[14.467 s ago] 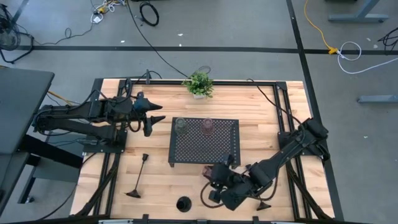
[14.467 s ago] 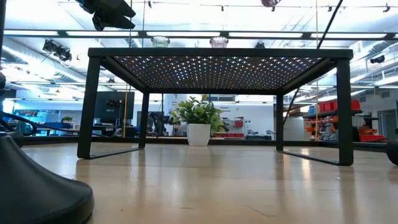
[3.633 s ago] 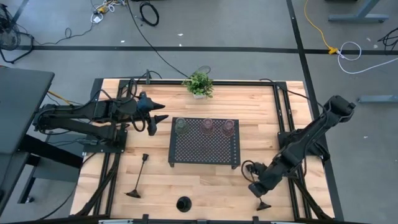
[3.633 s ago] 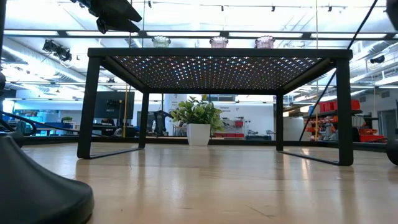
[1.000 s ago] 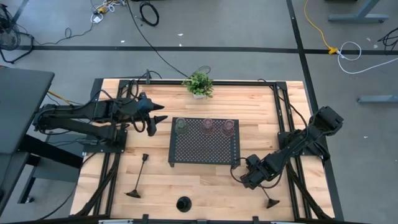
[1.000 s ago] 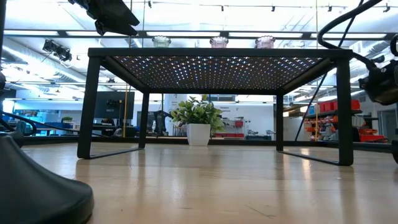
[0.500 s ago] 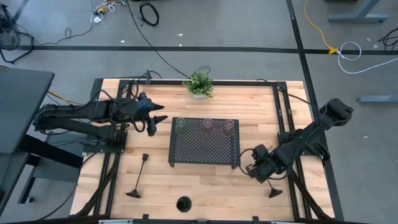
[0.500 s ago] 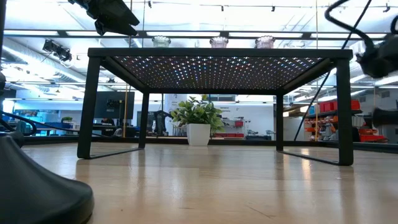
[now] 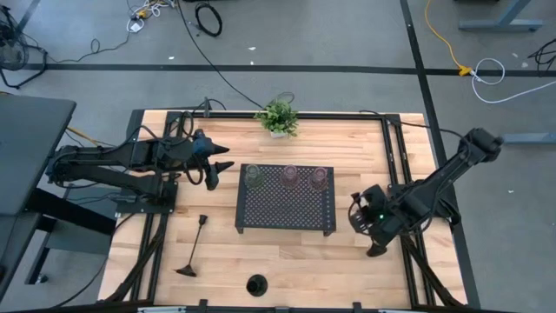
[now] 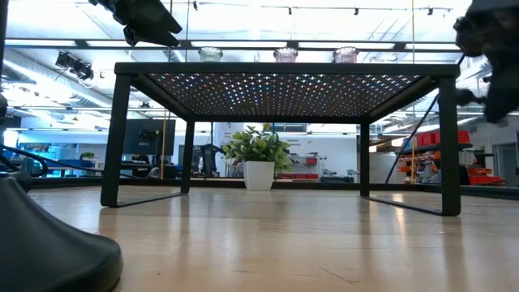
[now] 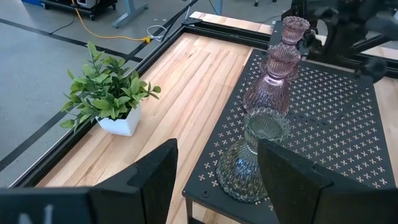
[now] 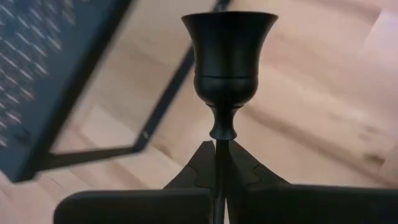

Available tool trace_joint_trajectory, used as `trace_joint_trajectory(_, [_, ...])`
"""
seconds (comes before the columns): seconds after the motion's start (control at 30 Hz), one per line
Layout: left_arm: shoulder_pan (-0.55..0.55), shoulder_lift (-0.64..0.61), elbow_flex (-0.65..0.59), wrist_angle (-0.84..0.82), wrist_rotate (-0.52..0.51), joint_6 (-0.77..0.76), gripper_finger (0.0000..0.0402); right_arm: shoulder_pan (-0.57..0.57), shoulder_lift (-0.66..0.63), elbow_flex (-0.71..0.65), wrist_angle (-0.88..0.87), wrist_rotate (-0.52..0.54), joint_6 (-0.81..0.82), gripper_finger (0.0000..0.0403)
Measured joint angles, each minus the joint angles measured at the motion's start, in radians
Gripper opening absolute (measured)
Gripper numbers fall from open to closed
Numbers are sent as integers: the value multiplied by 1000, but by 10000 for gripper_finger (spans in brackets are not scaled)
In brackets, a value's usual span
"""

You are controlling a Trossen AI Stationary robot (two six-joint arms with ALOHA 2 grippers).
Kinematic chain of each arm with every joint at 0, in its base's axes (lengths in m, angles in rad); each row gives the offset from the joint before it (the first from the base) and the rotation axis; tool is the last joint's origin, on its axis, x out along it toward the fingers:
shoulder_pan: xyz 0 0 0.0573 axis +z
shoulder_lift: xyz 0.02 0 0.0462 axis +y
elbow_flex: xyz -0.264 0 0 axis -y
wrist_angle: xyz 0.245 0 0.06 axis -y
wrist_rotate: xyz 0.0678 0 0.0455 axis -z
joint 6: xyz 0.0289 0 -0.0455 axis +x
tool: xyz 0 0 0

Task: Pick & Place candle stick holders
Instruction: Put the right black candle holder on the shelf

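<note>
1. Black candle stick holder (image 12: 228,59), smooth bell cup on a thin stem, is what I see pinched in my right pincer (image 12: 216,168), lifted just right of the perforated black tray (image 9: 286,201).
2. Three ribbed glass holders (image 11: 268,81) line the tray's far edge.
3. My left pincer (image 9: 219,165) hangs open beside the tray; no writing is legible.

Black perforated tray-table and a potted plant on a wooden bench

The black perforated tray (image 9: 286,199) stands on thin legs at the middle of the wooden table (image 9: 226,252). The leafy green plant (image 9: 277,116) in its white pot sits just beyond the tray's far edge, near the table's back rim. Farther beyond the tray, cables (image 9: 207,17) lie coiled on the grey floor (image 9: 330,35), with a yellow cord (image 9: 445,43) off to one side.
</note>
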Motion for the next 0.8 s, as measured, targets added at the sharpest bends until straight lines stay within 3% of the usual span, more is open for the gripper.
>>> trace_joint_trajectory(0.23, [0, 0, 0, 0, 0, 0, 225, 0, -125, 0, -25, 180, -70, 2])
trace_joint_trajectory(0.5, [0, 0, 0, 0, 0, 0, 225, 0, -256, 1, 73, 406, -262, 2])
trace_joint_trajectory(0.8, [0, 0, 0, 0, 0, 0, 225, 0, -363, 1, 477, 577, -802, 1])
